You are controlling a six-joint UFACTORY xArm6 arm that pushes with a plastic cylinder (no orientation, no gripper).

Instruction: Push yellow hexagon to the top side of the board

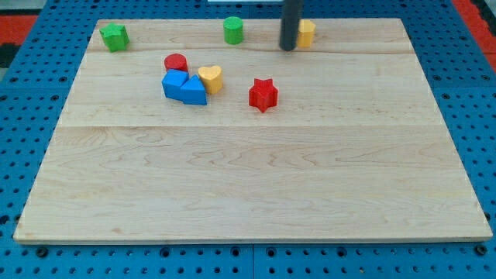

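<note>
The yellow hexagon lies near the board's top edge, right of centre, partly hidden behind my rod. My tip rests on the board just at the hexagon's lower left, touching or nearly touching it. A green cylinder stands to the left of the tip near the top edge.
A green star-like block sits at the top left corner. A red cylinder, a blue block cluster and a yellow heart are grouped left of centre. A red star lies below the tip. The wooden board lies on a blue pegboard.
</note>
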